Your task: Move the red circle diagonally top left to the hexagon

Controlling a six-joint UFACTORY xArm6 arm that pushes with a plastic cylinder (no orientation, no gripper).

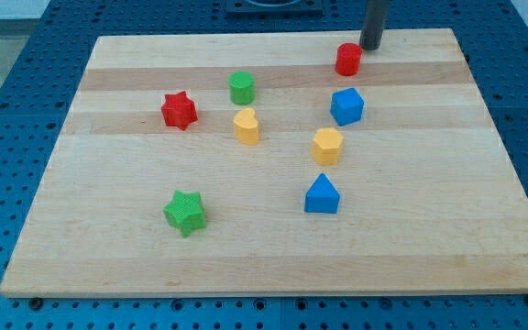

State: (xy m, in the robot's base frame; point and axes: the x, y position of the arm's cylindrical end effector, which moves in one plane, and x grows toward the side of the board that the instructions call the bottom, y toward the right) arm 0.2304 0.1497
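The red circle (347, 59) stands near the view's top edge of the wooden board, right of centre. My tip (370, 47) is just to its upper right, close to it, perhaps touching. The yellow hexagon (327, 146) lies below the red circle, right of centre. A blue block, cube-like in shape, (346, 106) sits between them, slightly to the right.
A green cylinder (241, 88) and a yellow block (246, 126) sit at the upper middle. A red star (179, 110) is at the left. A green star (185, 213) is at lower left. A blue house-shaped block (322, 194) is below the yellow hexagon. Board edge (273, 291).
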